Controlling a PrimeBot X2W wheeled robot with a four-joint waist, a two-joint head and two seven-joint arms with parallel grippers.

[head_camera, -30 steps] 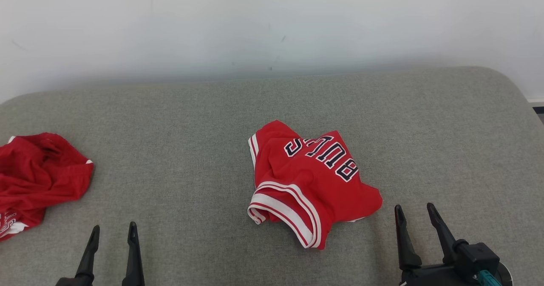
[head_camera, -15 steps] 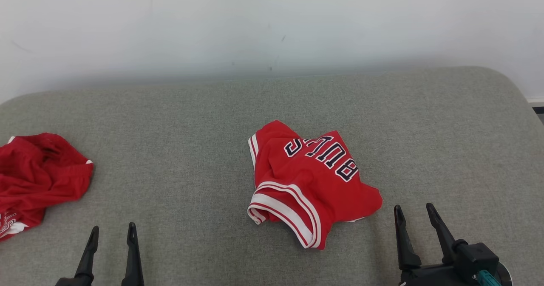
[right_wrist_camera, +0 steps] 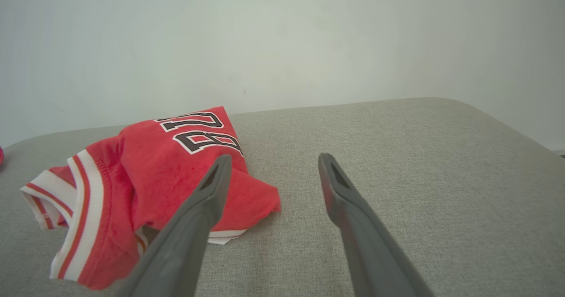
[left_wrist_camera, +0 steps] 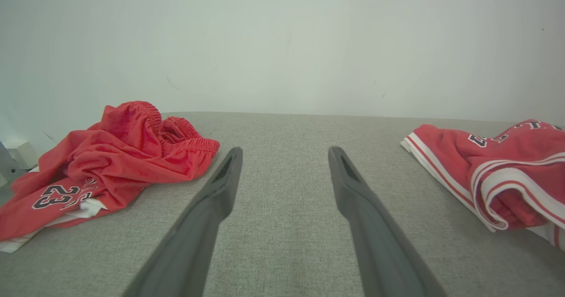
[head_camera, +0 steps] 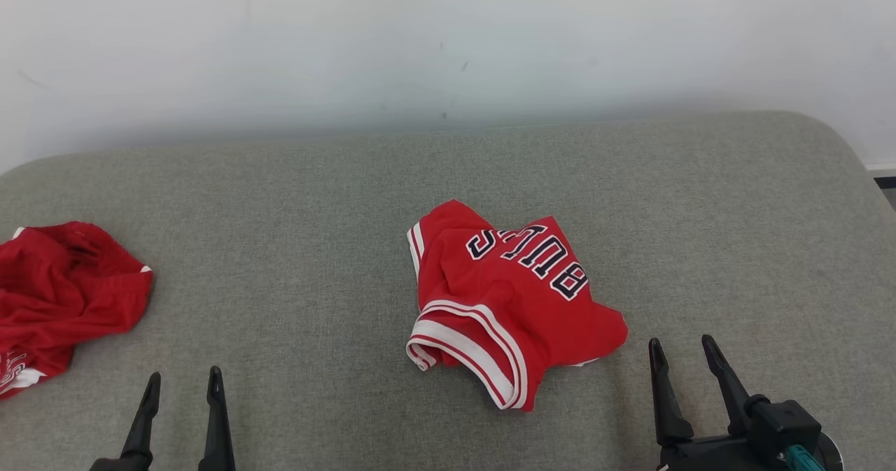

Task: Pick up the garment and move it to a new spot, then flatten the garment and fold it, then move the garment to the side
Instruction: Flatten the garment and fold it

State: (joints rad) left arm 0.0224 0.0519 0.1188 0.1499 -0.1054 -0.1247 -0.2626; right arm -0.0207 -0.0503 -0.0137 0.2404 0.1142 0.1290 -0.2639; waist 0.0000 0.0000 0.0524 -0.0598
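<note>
A red garment (head_camera: 514, 296), a jersey with white-striped trim and dark lettering, lies crumpled in the middle of the grey padded surface (head_camera: 294, 261). In the right wrist view, the jersey (right_wrist_camera: 145, 182) sits just left of my right gripper (right_wrist_camera: 274, 156). That right gripper (head_camera: 680, 341) is open and empty, close to the jersey's lower right corner without touching it. My left gripper (head_camera: 183, 374) is open and empty at the lower left, well apart from the jersey. In the left wrist view, my left gripper (left_wrist_camera: 286, 149) points between the jersey (left_wrist_camera: 494, 164) and a second red garment.
A second red garment (head_camera: 63, 296), shorts marked 23 (left_wrist_camera: 110, 160), lies bunched at the left edge of the surface. A white wall (head_camera: 448, 44) rises right behind the surface. The surface rounds off at the far right corner (head_camera: 847, 142).
Nothing on the surface has moved. Both grippers stay open in place, apart from a very slight shift of the head view.
</note>
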